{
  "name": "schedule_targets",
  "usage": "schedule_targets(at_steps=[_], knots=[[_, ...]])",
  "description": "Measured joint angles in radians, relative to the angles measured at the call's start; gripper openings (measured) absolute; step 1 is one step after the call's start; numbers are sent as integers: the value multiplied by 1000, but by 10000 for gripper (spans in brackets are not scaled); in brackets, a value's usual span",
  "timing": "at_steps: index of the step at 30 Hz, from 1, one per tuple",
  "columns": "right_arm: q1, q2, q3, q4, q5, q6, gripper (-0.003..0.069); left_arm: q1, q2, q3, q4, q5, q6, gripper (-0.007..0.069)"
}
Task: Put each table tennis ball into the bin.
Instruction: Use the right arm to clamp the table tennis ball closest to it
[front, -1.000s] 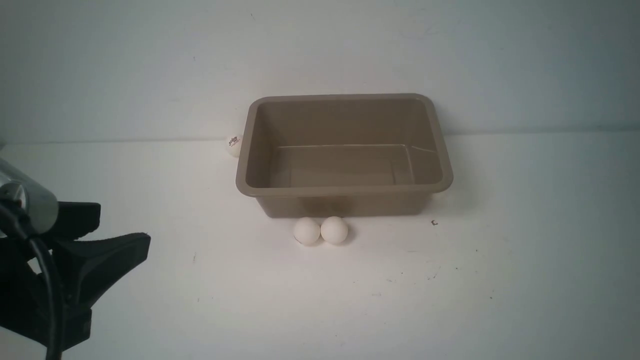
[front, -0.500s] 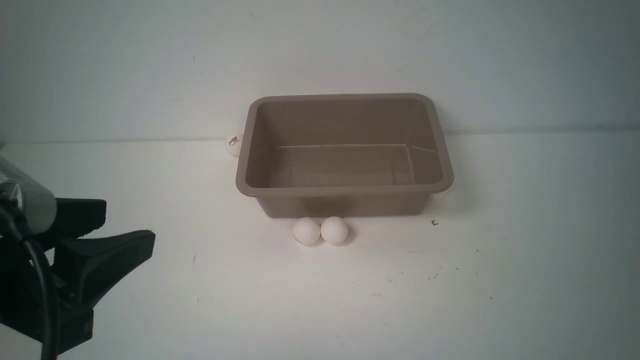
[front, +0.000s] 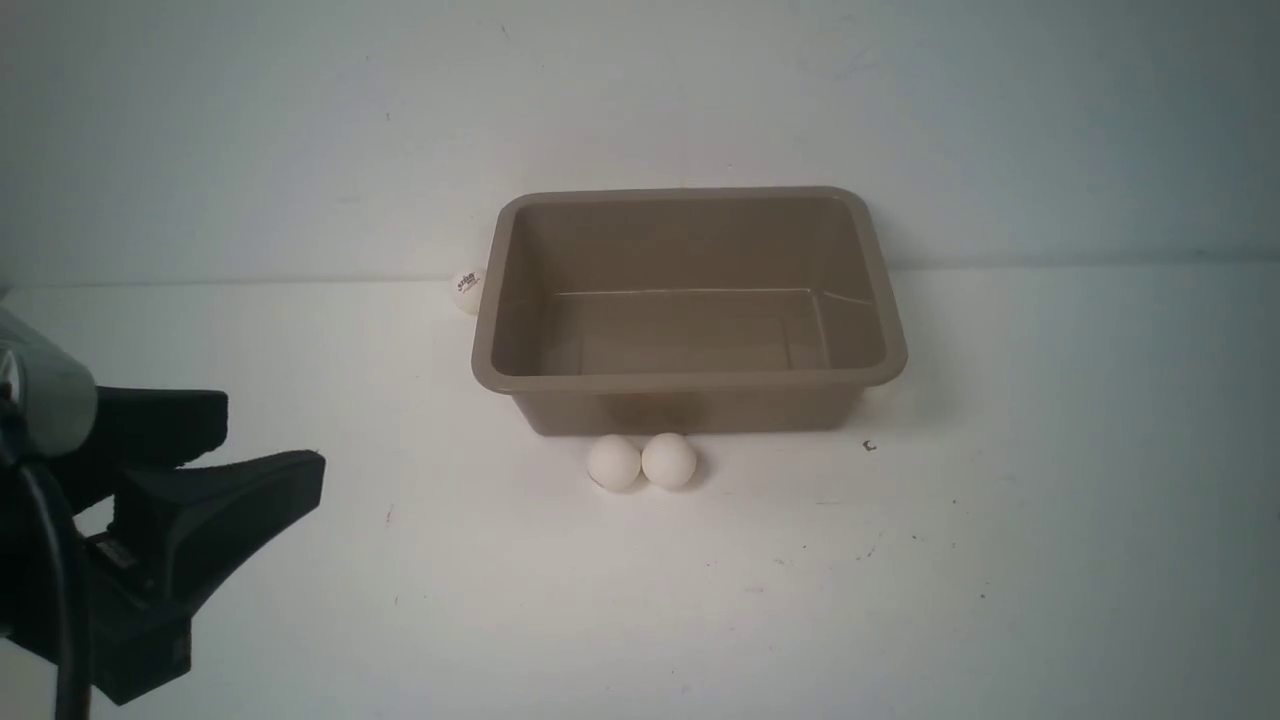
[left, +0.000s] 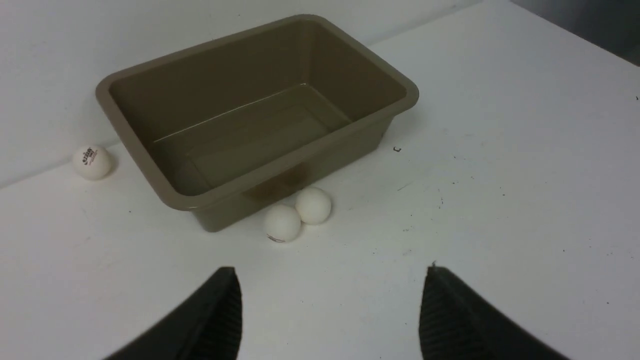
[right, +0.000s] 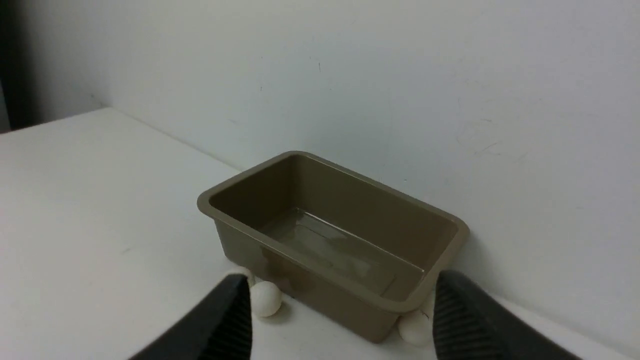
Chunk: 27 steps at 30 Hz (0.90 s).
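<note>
Near the back wall (front: 640, 100), on the white table (front: 1050, 560), the taupe bin (front: 690, 381) is sitting upright, its floor showing bare. Two table tennis balls, a left ball (front: 613, 463) and a right ball (front: 668, 460), are lying touching each other just before its front wall. A third ball (front: 466, 290) is resting beside its left wall. A fourth ball (right: 415, 327) is peeking out by the corner nearest the right wrist camera. The left gripper (front: 272, 438) is hovering well apart from the pair, jaws spread wide, holding nothing, with bare tabletop between. The right gripper (right: 342, 276) is gaping too, empty. Compared with a second ago, the left gripper is edging toward the bin, while the balls and bin are lying unmoved.
</note>
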Motion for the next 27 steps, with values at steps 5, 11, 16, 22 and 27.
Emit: schedule_targets(at_steps=[5,11,16,22,27], knots=[[0,100,-90,-96,-6,164,433,0,0,0,0,24,0,436],[0,345,-226,-197,89,279,401,0,0,0,-1,35,0,436],[0,577,-344,-192,203,278,400,0,0,0,-1,37,19,436],[0,782,-454,-123,272,193,400,0,0,0,-1,37,35,436],[0,900,-493,-111,302,138,399,0,0,0,19,37,44,436]])
